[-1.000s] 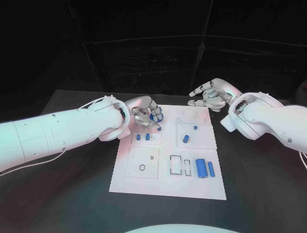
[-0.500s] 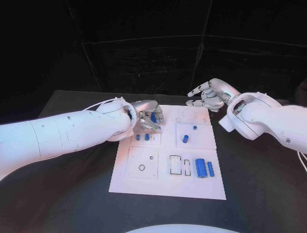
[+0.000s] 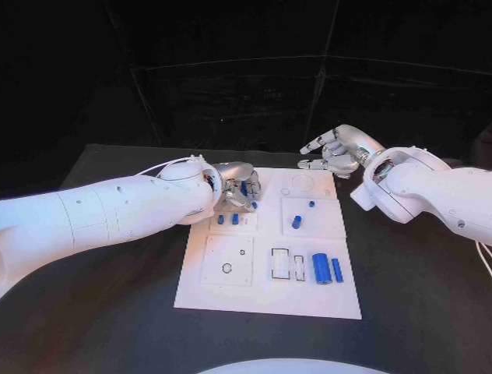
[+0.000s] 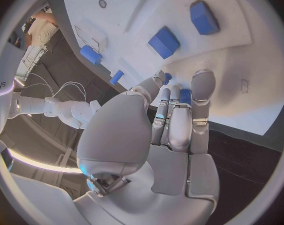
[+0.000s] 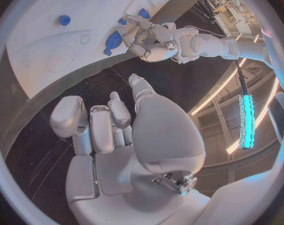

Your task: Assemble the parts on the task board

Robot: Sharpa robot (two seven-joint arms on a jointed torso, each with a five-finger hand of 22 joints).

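Since a second ago, your left hand has slid lower over the upper left corner of the task board, its fingers curled together over a small blue part; you cannot tell from these views whether it grips that part. Your right hand has barely moved, hovering above the board's top edge, upper right of centre, fingers partly curled with nothing in them.

Surface and room: a black table under a dark backdrop; the white board lies at frame centre, its long axis running up and down the frame.

Parts: two blue cylinders lie side by side at the board's lower right, long axes parallel to the board's. Two small blue pegs sit just below your left hand. Another blue piece lies right of centre, slightly tilted.
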